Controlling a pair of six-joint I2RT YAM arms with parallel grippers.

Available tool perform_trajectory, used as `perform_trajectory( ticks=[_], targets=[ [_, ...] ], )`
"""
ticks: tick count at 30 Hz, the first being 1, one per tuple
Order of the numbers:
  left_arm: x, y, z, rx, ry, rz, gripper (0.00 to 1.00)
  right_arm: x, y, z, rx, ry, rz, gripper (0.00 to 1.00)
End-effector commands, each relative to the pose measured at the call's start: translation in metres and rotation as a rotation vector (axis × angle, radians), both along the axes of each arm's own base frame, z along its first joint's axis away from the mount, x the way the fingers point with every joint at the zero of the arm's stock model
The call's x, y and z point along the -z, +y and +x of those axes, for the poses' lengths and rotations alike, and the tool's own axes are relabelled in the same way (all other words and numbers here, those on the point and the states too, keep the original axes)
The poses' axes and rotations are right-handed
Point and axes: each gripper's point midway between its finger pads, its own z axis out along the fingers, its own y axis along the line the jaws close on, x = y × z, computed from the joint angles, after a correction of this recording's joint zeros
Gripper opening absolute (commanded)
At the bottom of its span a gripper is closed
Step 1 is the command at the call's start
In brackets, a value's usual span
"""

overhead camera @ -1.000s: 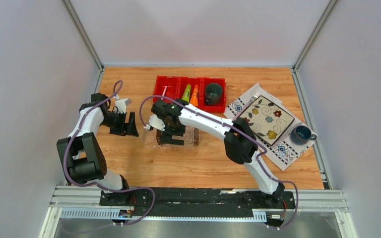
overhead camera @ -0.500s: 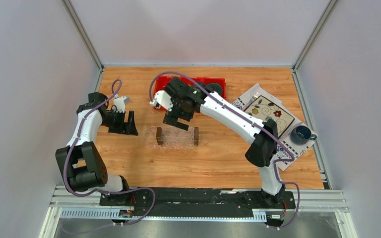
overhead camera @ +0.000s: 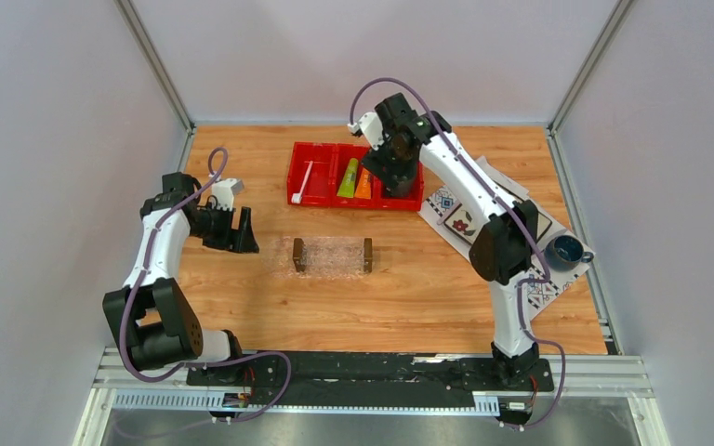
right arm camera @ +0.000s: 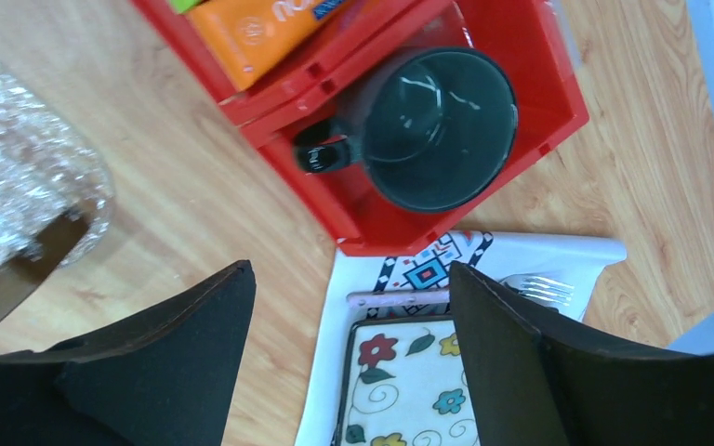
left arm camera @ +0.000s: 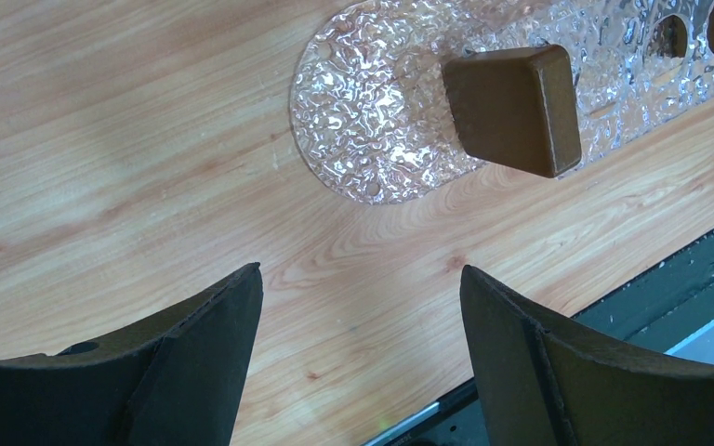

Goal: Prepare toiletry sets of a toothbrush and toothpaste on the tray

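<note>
Both spread wide and empty: my right gripper [right arm camera: 349, 279] over the dark mug [right arm camera: 437, 125], my left gripper [left arm camera: 361, 279] near the tray [left arm camera: 353, 111].

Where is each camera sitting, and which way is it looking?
Top external: high behind the arms, looking down at the table; both arms show.
Left wrist: on the left arm, facing down at the tray; the left gripper shows.
Right wrist: above the red bin, facing down at the mug; the right gripper shows.
Shared: top and left wrist both see the tray.
</note>
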Motion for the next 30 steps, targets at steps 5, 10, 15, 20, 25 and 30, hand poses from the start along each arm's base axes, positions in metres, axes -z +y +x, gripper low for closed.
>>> perform_trajectory(
  ticks=[5, 10, 15, 20, 25, 30],
  targets=[
    [-0.007, -0.003, 0.001, 0.038, -0.047, -0.019, 0.86, 0.021, -0.013, 0.052, 0.024, -0.043, 0.044, 0.73],
    [-0.005, -0.002, 0.002, 0.036, -0.038, -0.016, 0.86, 0.036, -0.011, 0.062, 0.011, -0.012, 0.080, 0.69],
    [-0.003, -0.002, 0.003, 0.041, -0.034, -0.015, 0.86, 0.051, -0.014, 0.065, -0.059, -0.009, 0.039, 0.67],
    [-0.002, -0.001, 0.002, 0.047, -0.033, -0.007, 0.86, 0.066, -0.024, 0.061, -0.147, -0.003, -0.027, 0.66],
    [0.002, 0.000, 0.002, 0.042, -0.023, -0.010, 0.86, 0.072, -0.035, 0.064, -0.192, -0.009, -0.055, 0.66],
    [0.006, -0.001, 0.005, 0.039, -0.007, -0.020, 0.86, 0.077, -0.043, 0.073, -0.231, -0.026, -0.095, 0.65]
  ],
)
